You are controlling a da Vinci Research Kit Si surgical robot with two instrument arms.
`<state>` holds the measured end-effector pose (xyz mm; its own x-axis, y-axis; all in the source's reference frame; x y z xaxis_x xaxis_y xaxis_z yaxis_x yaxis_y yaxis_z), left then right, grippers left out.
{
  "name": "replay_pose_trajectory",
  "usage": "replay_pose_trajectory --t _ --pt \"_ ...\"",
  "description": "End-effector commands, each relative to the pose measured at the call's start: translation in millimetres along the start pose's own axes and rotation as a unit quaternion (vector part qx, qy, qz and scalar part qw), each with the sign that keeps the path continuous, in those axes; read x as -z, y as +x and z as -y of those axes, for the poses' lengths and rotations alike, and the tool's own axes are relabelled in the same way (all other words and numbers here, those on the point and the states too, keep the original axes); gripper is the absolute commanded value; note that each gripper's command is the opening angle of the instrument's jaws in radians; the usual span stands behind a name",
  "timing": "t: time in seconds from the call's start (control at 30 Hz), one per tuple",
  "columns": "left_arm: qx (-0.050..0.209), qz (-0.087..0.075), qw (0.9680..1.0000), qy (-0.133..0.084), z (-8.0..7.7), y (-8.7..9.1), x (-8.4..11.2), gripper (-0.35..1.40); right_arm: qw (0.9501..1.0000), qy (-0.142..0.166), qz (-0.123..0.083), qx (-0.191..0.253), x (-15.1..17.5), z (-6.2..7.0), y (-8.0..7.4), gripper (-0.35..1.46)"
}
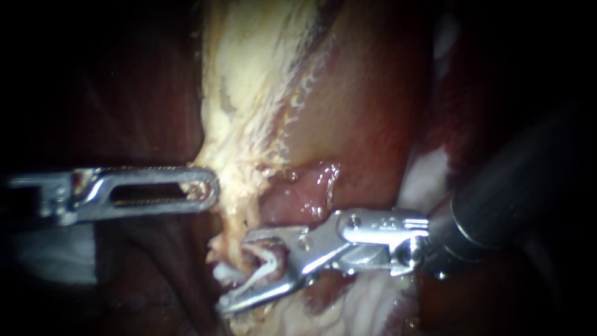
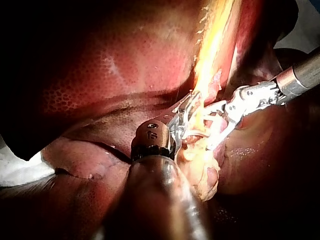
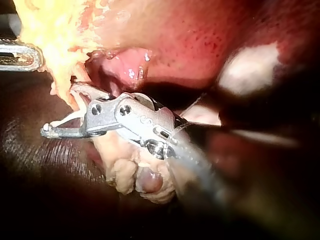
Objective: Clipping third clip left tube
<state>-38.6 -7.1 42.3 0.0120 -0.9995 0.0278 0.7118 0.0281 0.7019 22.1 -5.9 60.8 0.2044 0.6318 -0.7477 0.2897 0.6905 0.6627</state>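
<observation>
My right instrument (image 1: 239, 272) comes in from the right with its two jaws spread wide around a pale stringy tube (image 1: 235, 246). They carry a white V-shaped clip (image 1: 266, 264) that touches both of them. In the right wrist view the same jaws (image 3: 55, 125) reach under the yellow fat, one arm of the clip (image 3: 65, 119) showing between them. My left instrument (image 1: 208, 186), slotted and flat, lies level from the left. Its jaws are together on the edge of the yellow fatty tissue (image 1: 249, 106). The left wrist view shows them (image 2: 182, 117) pinching that tissue, close to the right instrument (image 2: 220, 120).
Dark red liver (image 1: 143, 106) fills the left; a tan-pink gallbladder wall (image 1: 360, 106) rises behind the jaws, with a glistening pink fold (image 1: 308, 186) just above them. White cloth (image 1: 429, 177) lies at the right, and more white shows low down (image 1: 367, 305).
</observation>
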Motion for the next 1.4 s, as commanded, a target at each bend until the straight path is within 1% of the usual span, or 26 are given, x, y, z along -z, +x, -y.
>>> replay_pose_trajectory --t 0.03,0.2,0.37,0.5,0.67,0.83,0.93,1.1,1.2,1.27,1.3,1.33,1.37,1.4 --pt "0.0 0.0 1.0 0.0 0.0 0.0 0.0 -0.35 1.0 0.005 -0.003 -0.002 -0.2 0.0 0.1 0.6" --pt "0.0 0.0 1.0 0.0 0.1 0.0 0.0 -0.35 0.9994 0.026 -0.013 -0.017 -1.0 -0.3 0.4 0.59" --pt "0.0 0.0 1.0 0.0 0.1 0.0 0.0 -0.35 0.9991 0.028 -0.021 -0.025 -1.5 -0.8 0.5 0.58" --pt "0.0 0.001 1.0 -0.001 0.2 0.1 0.0 -0.35 0.9992 0.009 -0.027 -0.028 -1.2 -1.3 1.1 0.58" --pt "0.001 0.001 1.0 -0.001 0.3 0.1 0.0 -0.35 0.9988 0.003 -0.037 -0.032 -0.4 -1.6 2.3 0.57" --pt "0.001 0.001 1.0 -0.001 0.3 0.1 -0.1 -0.35 0.9968 -0.011 -0.058 -0.053 0.2 -1.9 3.5 0.56" --pt "0.001 0.001 1.0 -0.001 0.3 0.1 -0.1 -0.35 0.9959 -0.015 -0.062 -0.065 0.7 -2.0 4.0 0.55" --pt "0.001 0.001 1.0 -0.001 0.3 0.1 -0.1 -0.35 0.9945 -0.013 -0.066 -0.08 1.4 -1.9 4.2 0.51" --pt "0.001 0.001 1.0 -0.001 0.3 0.1 -0.1 -0.35 0.9934 -0.012 -0.067 -0.092 1.6 -1.8 4.2 0.46" --pt "0.001 0.001 1.0 -0.001 0.3 0.1 -0.1 -0.35 0.9935 -0.011 -0.067 -0.092 1.8 -1.7 4.1 0.32" --pt "0.001 0.001 1.0 -0.001 0.3 0.1 -0.1 -0.35 0.9935 -0.011 -0.066 -0.092 1.9 -1.7 4.0 0.16" --pt "0.001 0.001 1.0 -0.001 0.3 0.1 -0.1 -0.35 0.9935 -0.01 -0.066 -0.092 2.1 -1.5 3.9 -0.05" --pt "0.001 0.001 1.0 -0.001 0.3 0.1 -0.1 -0.35 0.9928 -0.011 -0.068 -0.098 2.5 -1.4 3.8 -0.33" --pt "0.001 0.001 1.0 -0.001 0.3 0.1 -0.1 -0.35 0.9924 -0.018 -0.067 -0.102 2.8 -1.4 3.7 -0.35"
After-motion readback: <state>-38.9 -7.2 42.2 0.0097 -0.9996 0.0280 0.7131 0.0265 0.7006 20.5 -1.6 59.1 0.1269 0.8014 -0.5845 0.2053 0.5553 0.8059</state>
